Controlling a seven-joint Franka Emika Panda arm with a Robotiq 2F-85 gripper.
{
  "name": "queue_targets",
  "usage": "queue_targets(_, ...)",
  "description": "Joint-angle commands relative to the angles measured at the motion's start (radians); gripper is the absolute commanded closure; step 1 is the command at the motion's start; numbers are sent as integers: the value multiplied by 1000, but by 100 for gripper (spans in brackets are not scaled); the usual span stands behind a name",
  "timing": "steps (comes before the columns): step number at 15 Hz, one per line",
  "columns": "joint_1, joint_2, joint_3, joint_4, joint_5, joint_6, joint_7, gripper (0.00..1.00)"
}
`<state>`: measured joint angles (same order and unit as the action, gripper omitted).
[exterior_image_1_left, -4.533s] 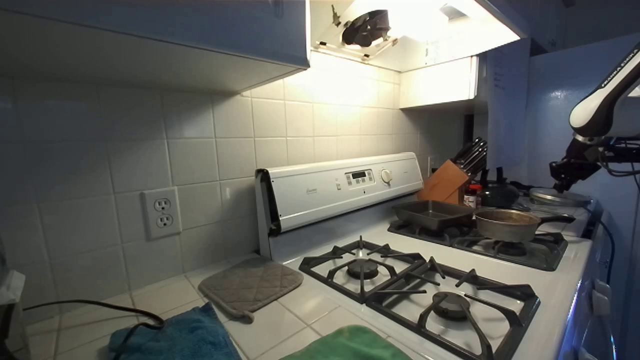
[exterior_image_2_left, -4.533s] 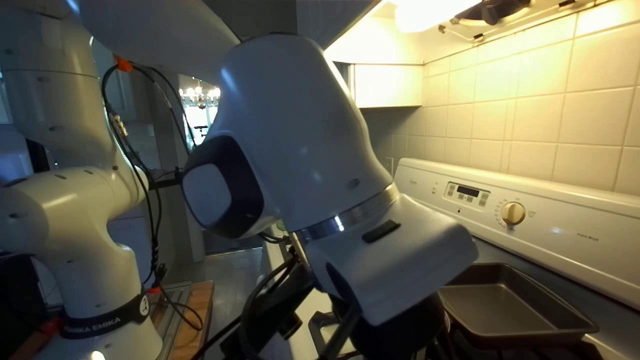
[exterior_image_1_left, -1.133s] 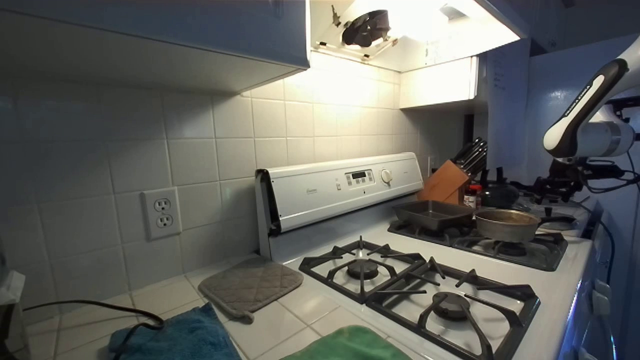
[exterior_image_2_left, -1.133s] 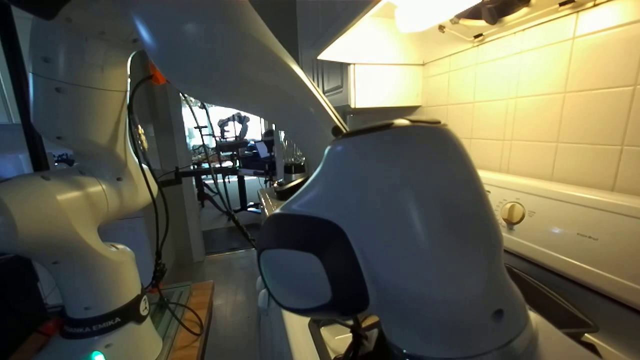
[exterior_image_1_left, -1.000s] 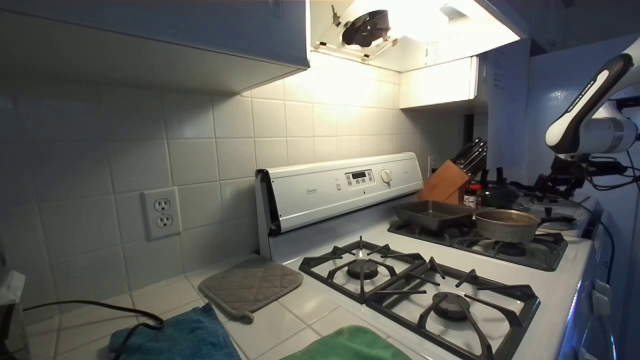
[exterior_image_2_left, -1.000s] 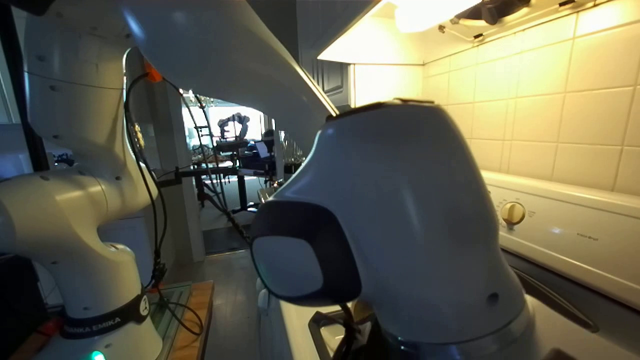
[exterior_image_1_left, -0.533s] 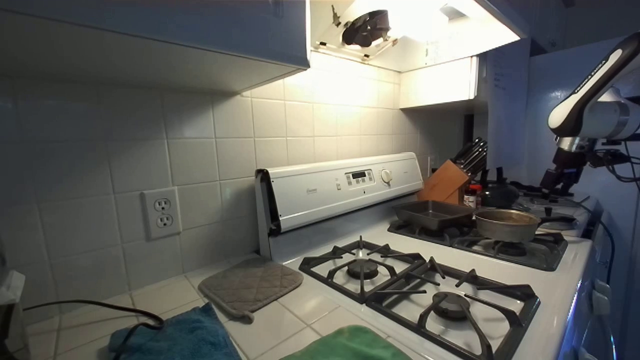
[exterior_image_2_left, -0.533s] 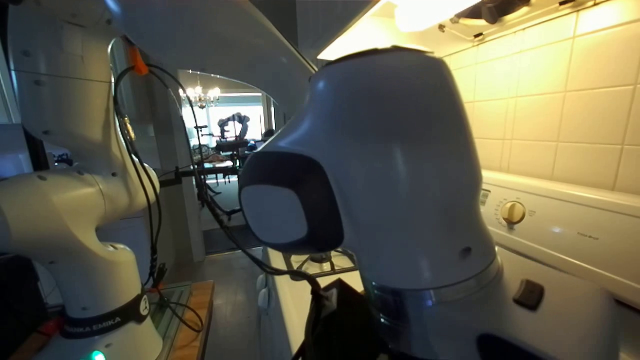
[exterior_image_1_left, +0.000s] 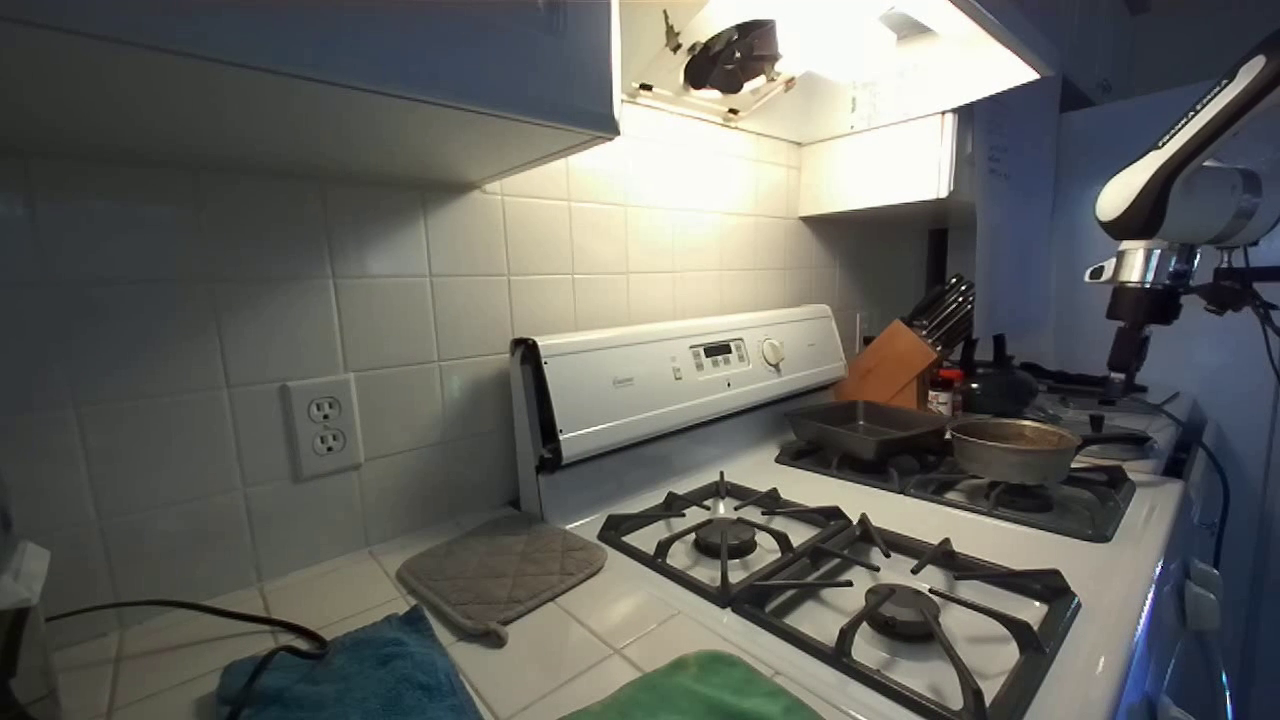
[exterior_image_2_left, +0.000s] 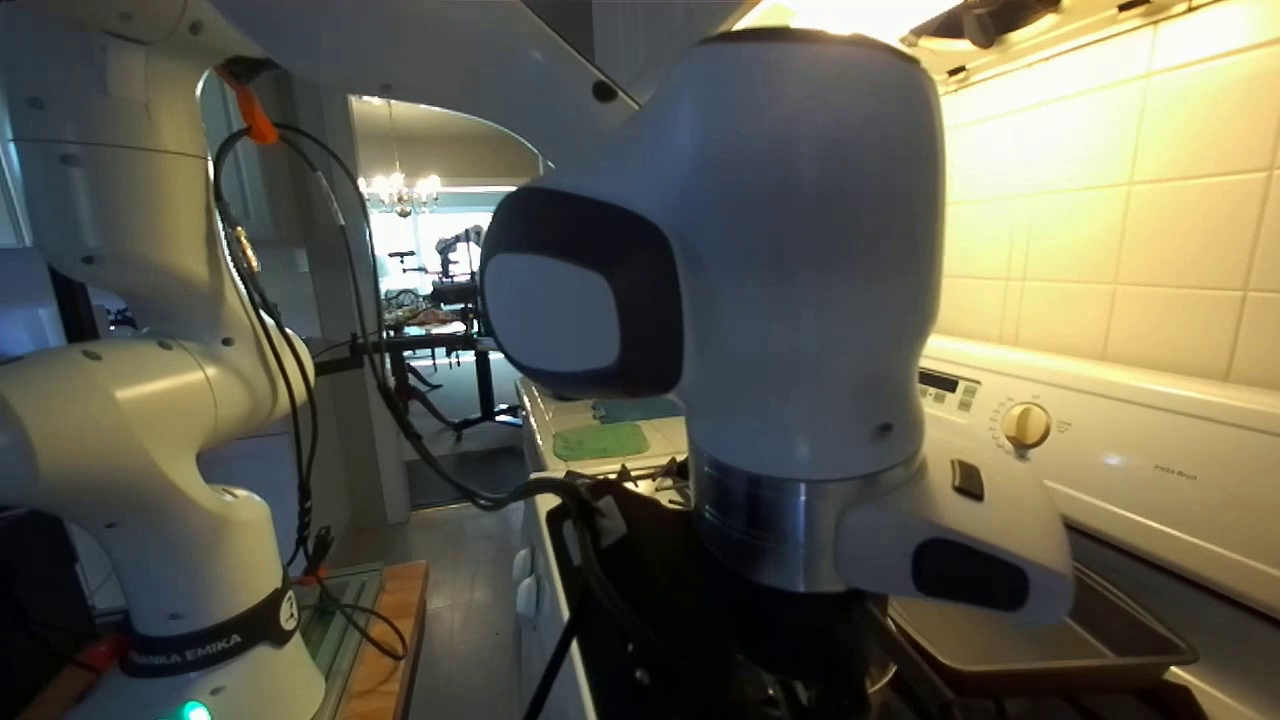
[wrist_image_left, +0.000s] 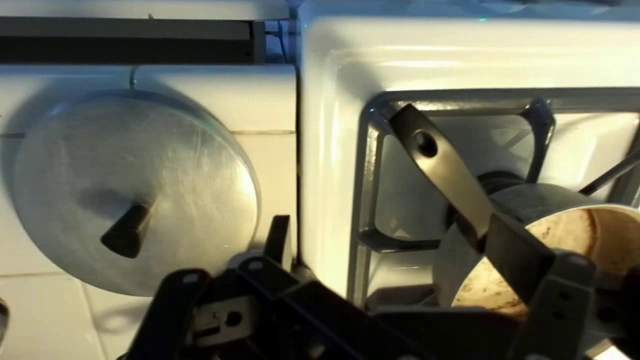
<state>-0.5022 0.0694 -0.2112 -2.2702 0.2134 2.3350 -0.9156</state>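
My gripper (wrist_image_left: 395, 240) stands open in the wrist view, with nothing between its fingers. Below its gap run the stove edge and a black burner grate (wrist_image_left: 367, 180). A round silver lid (wrist_image_left: 200, 175) with a black knob (wrist_image_left: 125, 230) lies on the tiled counter, left of the jaws. To the right, a small saucepan (wrist_image_left: 565, 230) sits on the burner. One finger (wrist_image_left: 515, 250) overlaps the base of the saucepan's handle (wrist_image_left: 450, 165) in this view. In an exterior view the gripper (exterior_image_1_left: 1125, 380) points down above the handle's height, apart from the saucepan (exterior_image_1_left: 1015, 455).
A rectangular roasting pan (exterior_image_1_left: 865, 430) stands on the back burner. Behind are a knife block (exterior_image_1_left: 890, 365), a red-capped jar (exterior_image_1_left: 942, 395) and a dark pot (exterior_image_1_left: 1000, 390). A grey pot holder (exterior_image_1_left: 505, 575), blue towel (exterior_image_1_left: 365, 670) and green cloth (exterior_image_1_left: 700, 690) lie on the near counter.
Several seconds ago the gripper was at the raised lid; now the lid lies on the counter, released. Over the last second the wrist has turned until the gripper points straight down.
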Motion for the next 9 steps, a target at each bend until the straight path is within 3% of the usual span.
queue_targets(1, 65, -26, -36, -15, -17, -56, -127, 0)
queue_targets(5, 111, -18, -34, -63, -4, 69, -250, 0)
queue_targets(9, 138, -23, -32, -102, -1, 104, -316, 0)
